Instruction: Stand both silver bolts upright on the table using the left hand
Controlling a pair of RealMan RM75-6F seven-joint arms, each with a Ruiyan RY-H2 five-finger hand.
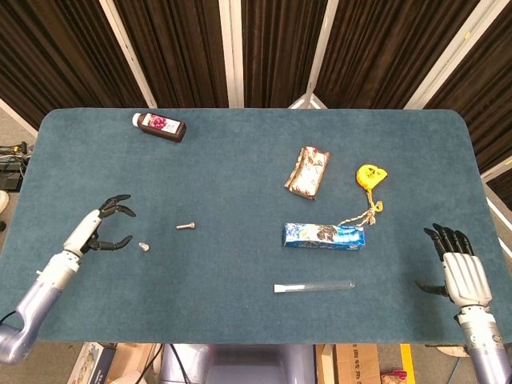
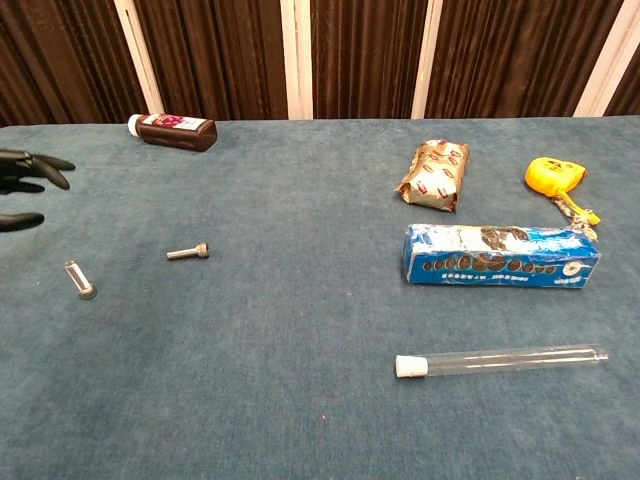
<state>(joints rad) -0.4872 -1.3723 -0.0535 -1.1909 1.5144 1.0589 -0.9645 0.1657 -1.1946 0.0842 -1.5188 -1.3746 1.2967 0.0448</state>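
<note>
Left robot hand (image 1: 102, 226) open at the left edge, fingers spread, gripping nothing; in the chest view only its dark fingertips (image 2: 30, 160) showing, the rest cut off by the frame. Just right of it on the tabletop (image 1: 240, 184), apart from the fingers, first silver bolt (image 2: 79, 280) set on its head, shaft leaning a little toward the far left; from the head view reduced to a small pale speck (image 1: 143, 246), its pose impossible to read there. Further right, second silver bolt (image 2: 189, 252) lying flat on its side, head pointing right, well apart from the hand.

Right robot hand (image 1: 456, 260) visible in the head view only, at the near right edge off the tabletop, fingers extended and apart, holding nothing; forearm cut off at the bottom of the frame.

Farther out: brown bottle (image 2: 172, 129) on its side at the far left; crumpled foil packet (image 2: 433, 175) right of centre; blue biscuit pack (image 2: 500, 254) nearer, print too small to read; yellow tape measure (image 2: 555, 175) at the far right, its cord trailing behind the pack; clear tube (image 2: 500, 359) with a white cap lying nearest.
</note>
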